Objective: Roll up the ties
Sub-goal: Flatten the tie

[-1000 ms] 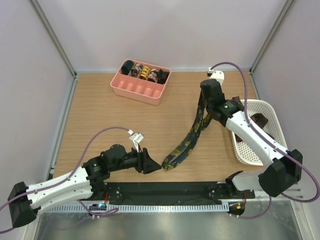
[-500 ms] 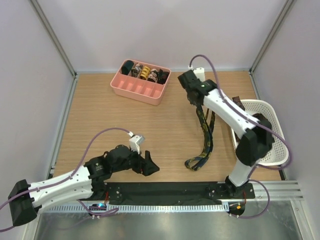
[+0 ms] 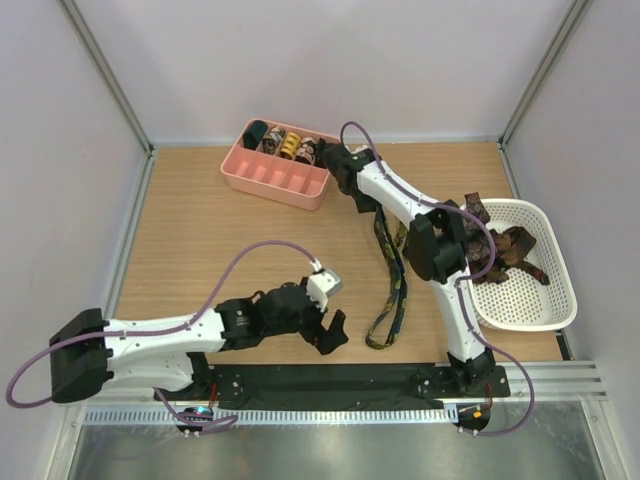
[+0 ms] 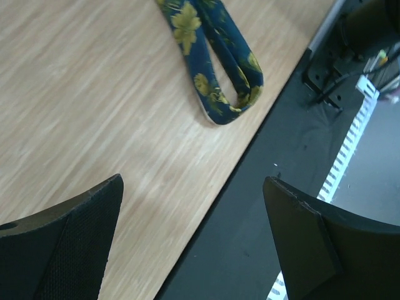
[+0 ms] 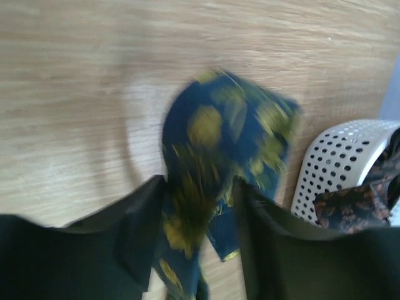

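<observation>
A navy tie with yellow-green print point(image 3: 390, 290) trails down the wooden table from my right gripper point(image 3: 362, 203) to a folded loop near the front edge. In the right wrist view the tie point(image 5: 212, 131) is blurred and sits loosely between the parted jaws of my right gripper point(image 5: 200, 181), with table showing beside it. My left gripper point(image 3: 338, 333) is wide open and holds nothing, just left of the loop. In the left wrist view the loop point(image 4: 231, 103) lies ahead of my left gripper point(image 4: 192, 181), which hangs over the table's front edge.
A pink tray point(image 3: 270, 185) at the back holds several rolled ties point(image 3: 285, 145). At the right, a white perforated basket point(image 3: 520, 327) holds brown patterned ties point(image 3: 505, 245); its wall point(image 5: 337, 162) shows close to the right gripper. A black mat point(image 4: 262, 237) borders the front edge.
The right arm swung left toward the pink tray, dragging the tie's top along, and its jaws parted. The left gripper moved right toward the tie's loop and opened wider.
</observation>
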You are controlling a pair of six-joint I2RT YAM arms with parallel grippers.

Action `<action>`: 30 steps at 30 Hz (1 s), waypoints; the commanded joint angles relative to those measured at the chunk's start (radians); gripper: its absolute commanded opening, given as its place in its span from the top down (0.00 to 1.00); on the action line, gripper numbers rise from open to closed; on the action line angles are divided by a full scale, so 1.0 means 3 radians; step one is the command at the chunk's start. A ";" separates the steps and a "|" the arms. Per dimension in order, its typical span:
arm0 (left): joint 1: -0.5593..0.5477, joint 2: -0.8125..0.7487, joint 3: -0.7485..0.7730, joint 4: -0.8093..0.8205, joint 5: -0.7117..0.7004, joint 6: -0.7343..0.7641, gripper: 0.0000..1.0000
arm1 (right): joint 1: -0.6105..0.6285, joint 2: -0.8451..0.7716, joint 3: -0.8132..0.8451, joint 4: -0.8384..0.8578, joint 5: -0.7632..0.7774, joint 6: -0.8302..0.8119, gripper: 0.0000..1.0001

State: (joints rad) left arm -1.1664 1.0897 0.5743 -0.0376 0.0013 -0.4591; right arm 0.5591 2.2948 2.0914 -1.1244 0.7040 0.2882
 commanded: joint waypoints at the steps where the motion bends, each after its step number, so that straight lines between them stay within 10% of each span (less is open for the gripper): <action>1: -0.0268 0.0222 0.0192 0.0309 -0.0229 0.0354 0.06 | -0.0007 -0.0036 0.0151 -0.0052 -0.0197 -0.0173 0.42; 14: -0.0821 0.1066 0.0933 0.0162 -0.0756 0.0344 0.03 | -0.0329 -0.1231 -0.0605 0.0521 -0.1237 -0.0010 0.32; 30: -0.1036 0.2871 0.2933 -0.1751 -0.1610 -0.0550 0.00 | -0.1122 -0.2986 -0.2022 0.0936 -0.1769 0.0098 0.29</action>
State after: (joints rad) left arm -1.4845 1.9141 1.4014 -0.4263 -0.3923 -0.5560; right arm 0.2314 1.4544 1.5021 -0.8616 0.2085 0.3199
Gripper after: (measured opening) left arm 0.996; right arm 0.709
